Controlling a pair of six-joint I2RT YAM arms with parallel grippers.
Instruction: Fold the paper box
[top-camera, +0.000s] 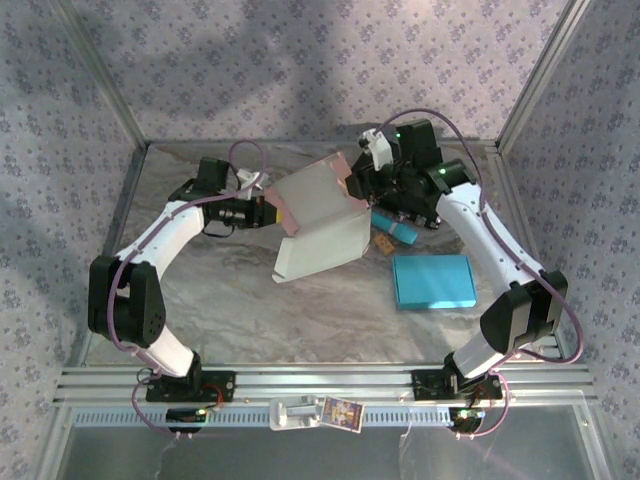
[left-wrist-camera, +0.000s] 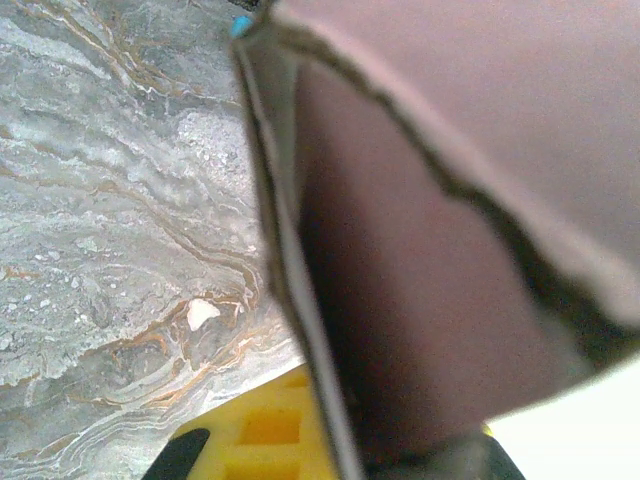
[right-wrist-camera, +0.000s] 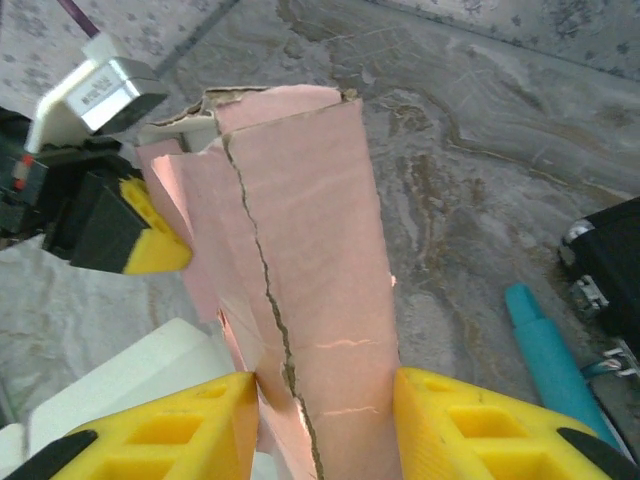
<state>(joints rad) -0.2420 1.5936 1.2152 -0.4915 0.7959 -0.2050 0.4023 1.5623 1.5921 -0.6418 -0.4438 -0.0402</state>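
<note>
Now the right tool pinches a pink flap of the paper box, a yellow finger on each side, and the left tool is clamped tight on the box's left edge. The box is between them at the back middle of the counter, white side up, the long flap pointing straight out from the right tool. Close up, the right wrist view shows a long crack down the flap.

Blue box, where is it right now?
In the top view, the blue box lies flat on the table's right side, just nearer than the teal tube, right of the paper box and beside the right arm.
</note>
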